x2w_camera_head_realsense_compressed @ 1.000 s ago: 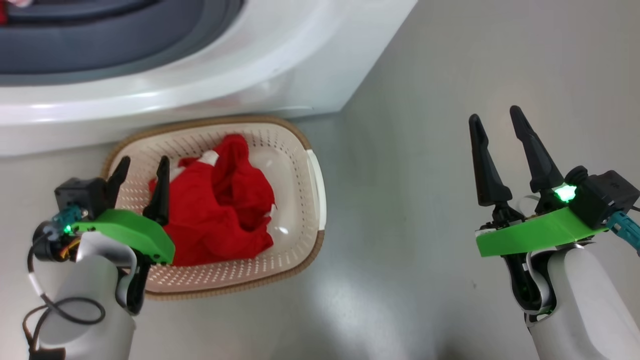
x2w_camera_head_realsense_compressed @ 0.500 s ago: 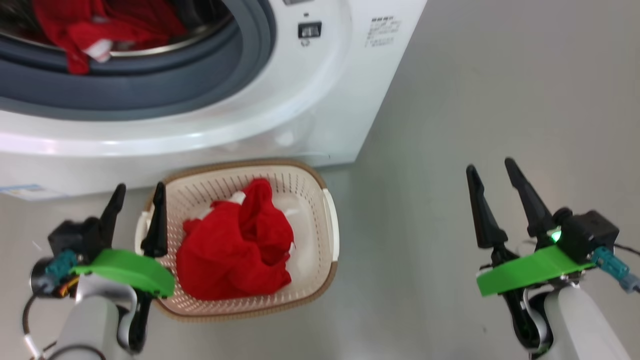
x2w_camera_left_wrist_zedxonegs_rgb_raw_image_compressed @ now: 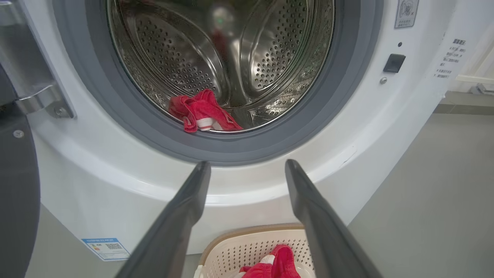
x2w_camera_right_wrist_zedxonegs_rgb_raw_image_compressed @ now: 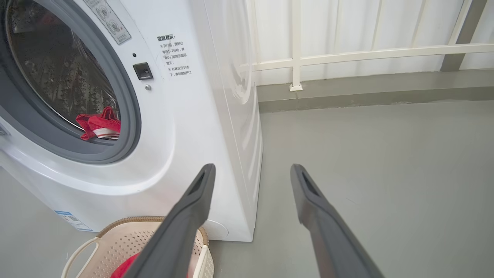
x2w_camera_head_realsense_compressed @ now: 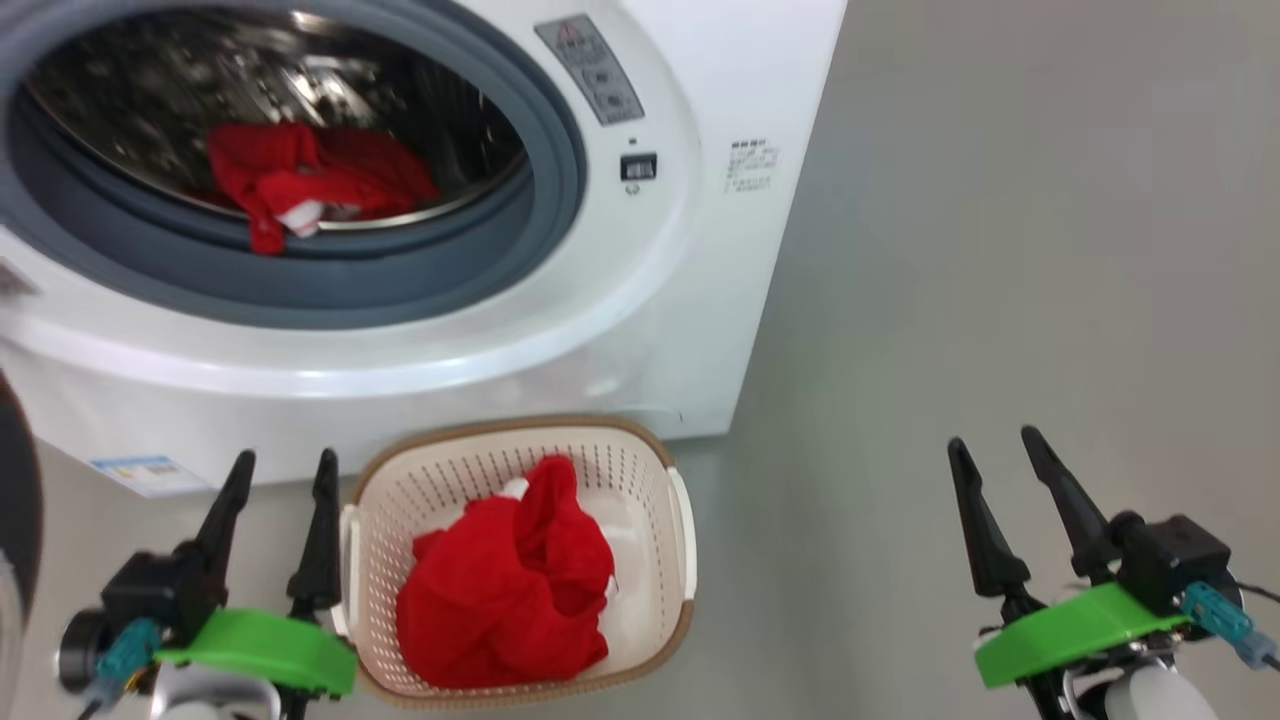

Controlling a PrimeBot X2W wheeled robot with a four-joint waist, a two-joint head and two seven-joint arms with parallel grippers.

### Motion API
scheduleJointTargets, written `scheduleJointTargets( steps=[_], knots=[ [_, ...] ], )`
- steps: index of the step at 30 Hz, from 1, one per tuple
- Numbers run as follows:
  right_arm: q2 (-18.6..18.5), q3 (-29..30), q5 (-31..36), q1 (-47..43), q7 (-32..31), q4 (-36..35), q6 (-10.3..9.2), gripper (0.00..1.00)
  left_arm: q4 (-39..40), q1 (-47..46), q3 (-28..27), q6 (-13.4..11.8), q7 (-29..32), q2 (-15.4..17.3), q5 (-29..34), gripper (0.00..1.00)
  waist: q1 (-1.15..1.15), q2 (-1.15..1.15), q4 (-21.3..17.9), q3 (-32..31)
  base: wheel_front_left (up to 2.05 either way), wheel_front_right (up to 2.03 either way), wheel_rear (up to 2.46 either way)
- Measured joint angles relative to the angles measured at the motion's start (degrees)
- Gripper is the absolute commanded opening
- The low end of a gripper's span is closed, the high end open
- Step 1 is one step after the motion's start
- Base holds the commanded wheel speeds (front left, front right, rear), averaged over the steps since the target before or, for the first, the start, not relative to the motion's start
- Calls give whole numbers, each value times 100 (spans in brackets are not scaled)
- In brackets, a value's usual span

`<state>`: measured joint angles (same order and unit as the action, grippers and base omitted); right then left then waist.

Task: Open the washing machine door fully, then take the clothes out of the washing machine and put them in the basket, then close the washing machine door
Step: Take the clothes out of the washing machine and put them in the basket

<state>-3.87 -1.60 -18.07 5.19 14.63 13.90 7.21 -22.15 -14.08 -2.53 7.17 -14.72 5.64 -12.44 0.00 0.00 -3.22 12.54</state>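
Head camera tilted up onto the washing machine point(x2w_camera_head_realsense_compressed: 690, 300) drum point(x2w_camera_head_realsense_compressed: 400, 90).
Basket point(x2w_camera_head_realsense_compressed: 520, 432), long axis parallel to the machine front, holds clothes point(x2w_camera_head_realsense_compressed: 500, 600); one garment point(x2w_camera_head_realsense_compressed: 300, 185) in the drum. Left gripper point(x2w_camera_head_realsense_compressed: 285, 458), right gripper point(x2w_camera_head_realsense_compressed: 992, 440): spread, empty. Left wrist view adds the door point(x2w_camera_left_wrist_zedxonegs_rgb_raw_image_compressed: 17, 193) hinge point(x2w_camera_left_wrist_zedxonegs_rgb_raw_image_compressed: 42, 102).

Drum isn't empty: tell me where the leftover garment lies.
Head view, upper left: the garment lies at the drum's front edge, beside the grey gasket.

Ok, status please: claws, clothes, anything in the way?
Left claw open, empty, beside basket. Right claw open, empty, over floor. Red garment in basket, second garment in drum. Door open, nothing blocking drum.
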Motion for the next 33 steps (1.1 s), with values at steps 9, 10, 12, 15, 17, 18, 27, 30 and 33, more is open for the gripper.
scheduleJointTargets(
  steps=[9, 10, 12, 15, 17, 18, 27, 30, 33],
  knots=[
    [-42, 68, -13, -338, 0, -96, 0, 100, 799, 702, -321, 0, 0, -40, 141, 100, 0, 0, 52, -450, 0, 0, 0],
    [-43, 81, -13, -375, 0, -112, 0, 100, 876, 778, -350, 0, 0, -51, 141, 100, 0, 0, 56, -470, 0, 0, 0],
    [-40, 93, -13, -441, 0, -140, 0, 100, 1039, 951, -416, 0, 0, -74, 140, 100, 0, 0, 60, -506, 0, 0, 0],
    [-36, 115, -13, -555, 0, -192, 0, 100, 1227, 1200, -478, 0, 0, -88, 140, 100, 0, 0, 62, -545, 0, 0, 0],
    [-34, 122, -13, -621, 0, -207, 0, 100, 1356, 1341, -520, 0, 0, -103, 141, 100, 0, 0, 61, -567, 0, 0, 0],
    [-34, 122, -13, -621, 0, -207, 0, 100, 1356, 1341, -520, 0, 0, -103, 141, 100, 0, 0, 61, -567, 0, 0, 0],
    [-21, 186, -13, -760, 0, -254, 0, 100, 1758, 1824, -637, 0, 0, -178, 179, 100, 0, 0, 53, -618, 0, 0, 0],
    [-10, 205, -13, -761, 0, -264, 0, 100, 1801, 1878, -642, 0, 0, -199, 179, 100, 0, 0, 62, -622, 0, 0, 0],
    [-5, 216, -13, -761, 0, -276, 0, 100, 1811, 1882, -642, 0, 0, -219, 179, 100, 0, 0, 71, -614, 0, 0, 0]
  ],
)
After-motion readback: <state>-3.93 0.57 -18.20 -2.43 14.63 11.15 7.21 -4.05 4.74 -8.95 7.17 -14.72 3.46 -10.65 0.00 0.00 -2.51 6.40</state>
